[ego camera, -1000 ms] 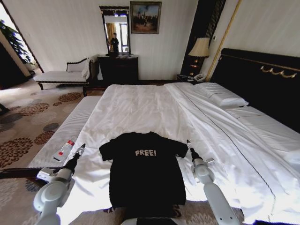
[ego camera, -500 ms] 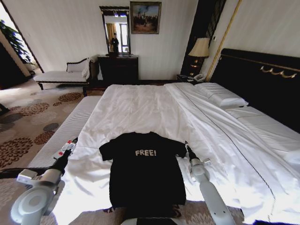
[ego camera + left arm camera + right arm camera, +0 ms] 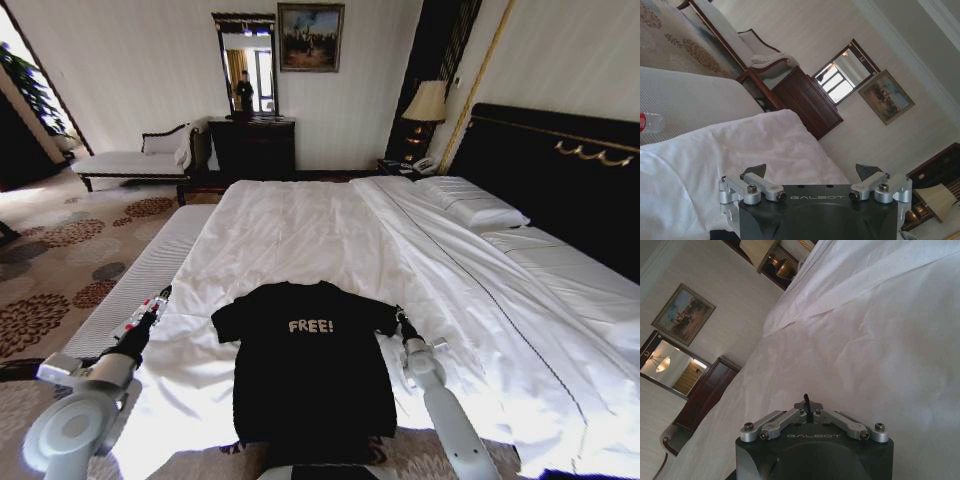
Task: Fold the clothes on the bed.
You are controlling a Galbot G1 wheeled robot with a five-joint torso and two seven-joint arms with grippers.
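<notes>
The clothes are one black T-shirt (image 3: 310,365) with white "FREE!" lettering, spread flat on the near end of the bed (image 3: 300,225). My left gripper (image 3: 160,297) hovers off the shirt's left side, over the duvet's edge. In the left wrist view the left gripper (image 3: 812,171) is open, its fingers wide apart with nothing between them. My right gripper (image 3: 399,314) sits right at the tip of the shirt's right sleeve. In the right wrist view the right gripper (image 3: 807,403) is shut, its tips pressed together above the white duvet (image 3: 865,355).
A striped bench (image 3: 140,275) runs along the bed's left side with a small bottle (image 3: 647,122) on it. Pillows (image 3: 470,205) and a dark headboard (image 3: 560,170) are at the right. A chaise (image 3: 130,160), dresser (image 3: 252,145) and lamp (image 3: 427,100) stand farther off.
My left arm has risen, with only a little sideways movement. The right gripper has edged slightly closer to the right sleeve.
</notes>
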